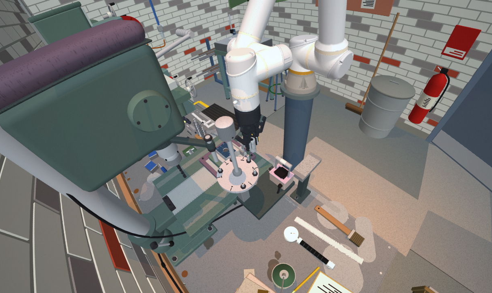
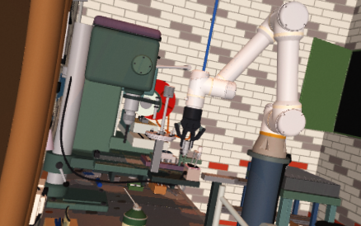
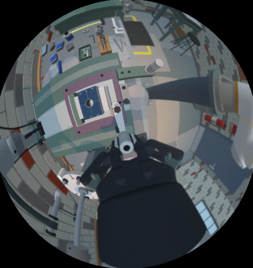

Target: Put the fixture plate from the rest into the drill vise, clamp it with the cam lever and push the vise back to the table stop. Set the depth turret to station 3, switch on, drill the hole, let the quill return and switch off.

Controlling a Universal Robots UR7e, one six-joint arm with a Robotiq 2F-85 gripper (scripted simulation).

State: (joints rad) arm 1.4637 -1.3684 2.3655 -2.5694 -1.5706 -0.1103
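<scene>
My gripper points down at the right side of the drill vise. The cam lever's pale round handle is clamped between its fingers. The lever arm runs from the handle to a hex pivot at the vise. The blue fixture plate lies in the vise on the purple base. It has a round hole in its middle. The pink depth turret disc stands just in front of the vise. The drill chuck hangs to the left of the vise.
The green drill press head fills the left of the side camera. The arm's blue pedestal rises right of the table. A pink switch box sits by the empty rest. A brush and ruler lie on the bench.
</scene>
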